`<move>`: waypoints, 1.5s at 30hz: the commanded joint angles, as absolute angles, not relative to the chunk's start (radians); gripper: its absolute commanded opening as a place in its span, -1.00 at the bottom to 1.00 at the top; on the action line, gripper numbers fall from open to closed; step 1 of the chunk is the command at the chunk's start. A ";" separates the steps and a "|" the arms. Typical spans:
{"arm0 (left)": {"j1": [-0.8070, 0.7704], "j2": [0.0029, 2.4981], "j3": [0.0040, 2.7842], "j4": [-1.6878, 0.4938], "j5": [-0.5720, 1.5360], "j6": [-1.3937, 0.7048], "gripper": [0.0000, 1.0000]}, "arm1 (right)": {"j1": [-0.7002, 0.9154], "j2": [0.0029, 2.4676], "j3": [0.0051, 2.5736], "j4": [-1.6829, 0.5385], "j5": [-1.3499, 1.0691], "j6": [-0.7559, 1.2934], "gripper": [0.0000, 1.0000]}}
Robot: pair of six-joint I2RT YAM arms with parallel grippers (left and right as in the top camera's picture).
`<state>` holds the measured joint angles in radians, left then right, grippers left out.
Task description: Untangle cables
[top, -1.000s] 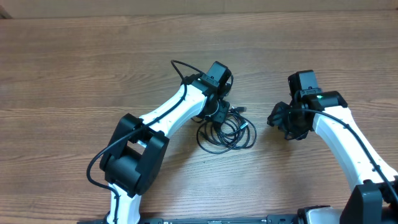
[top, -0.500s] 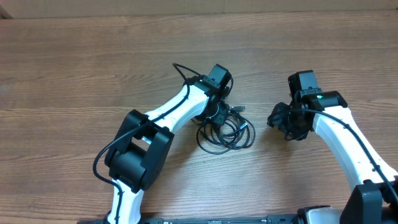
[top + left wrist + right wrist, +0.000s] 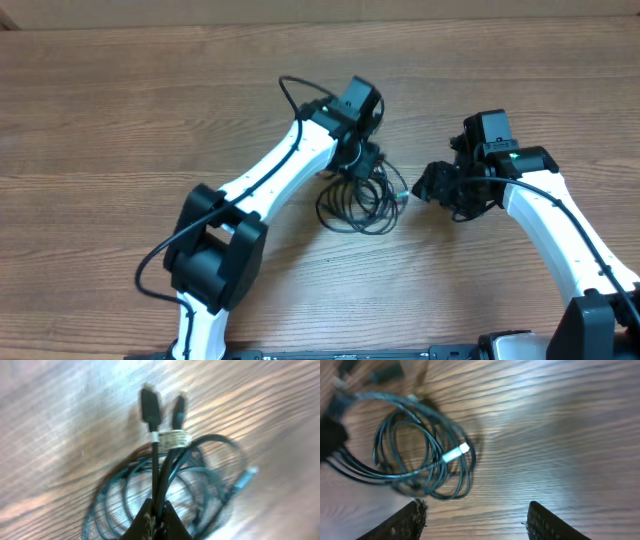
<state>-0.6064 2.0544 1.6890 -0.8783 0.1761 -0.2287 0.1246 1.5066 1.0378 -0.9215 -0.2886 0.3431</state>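
A coil of thin black cables [image 3: 358, 205] lies on the wooden table between my two arms. My left gripper [image 3: 360, 160] sits at the coil's upper edge. In the left wrist view its jaws [image 3: 156, 519] are shut on two strands of the cables [image 3: 165, 467], which run up to two black plugs bound by a pale tie. My right gripper [image 3: 428, 188] is just right of the coil. In the right wrist view its fingers [image 3: 476, 522] are wide open and empty. The coil [image 3: 417, 450] with a metal-tipped plug lies ahead and to their left.
The wooden table [image 3: 120, 120] stretches all around. A thicker black arm cable [image 3: 290, 95] loops above the left wrist. The bases of both arms stand at the near edge.
My left gripper has shifted up and right, pulling the coil with it. My right gripper has moved left, closer to the coil.
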 commanded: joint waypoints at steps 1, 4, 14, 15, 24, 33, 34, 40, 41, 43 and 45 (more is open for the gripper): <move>-0.594 1.961 1.769 -0.891 0.255 -0.201 -0.92 | 0.125 1.504 1.047 -0.901 -0.346 0.283 0.28; -0.593 1.940 1.771 -0.887 0.346 -0.186 -0.91 | 0.125 1.504 1.047 -0.883 -0.346 0.283 0.29; -0.564 1.928 1.771 -0.866 0.749 -0.065 -0.91 | 0.125 1.504 1.047 -0.851 -0.346 0.283 0.29; -0.558 1.928 1.771 -0.862 0.798 -0.050 -0.92 | 0.125 1.504 1.047 -0.844 -0.346 0.283 0.29; -0.465 1.928 1.771 -0.853 0.975 -0.017 -0.92 | 0.125 1.504 1.047 -0.808 -0.139 0.476 -0.65; -0.383 1.928 1.771 -0.933 0.789 0.005 -0.92 | 0.125 1.504 1.047 -0.909 -0.005 0.603 -0.92; -0.380 1.928 1.771 -0.943 0.760 0.005 -0.92 | 0.125 1.504 1.047 -0.911 -0.011 0.602 -0.92; -0.379 1.928 1.771 -1.004 0.531 0.004 -0.91 | 0.125 1.504 1.047 -0.910 -0.088 0.602 -0.92; -0.378 1.928 1.771 -1.014 0.495 0.004 -0.92 | 0.125 1.504 1.047 -0.911 -0.092 0.598 -0.92; -0.371 1.928 1.771 -1.036 0.403 0.002 -0.92 | 0.125 1.504 1.047 -0.915 -0.089 0.594 -0.92; -0.343 1.928 1.771 -1.060 0.325 -0.012 -0.92 | 0.125 1.504 1.047 -0.924 -0.065 0.595 -0.92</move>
<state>-0.3763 1.9507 1.7477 -1.0370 0.5117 -0.0185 0.1287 1.5070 1.0378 -0.9180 -0.0807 0.5884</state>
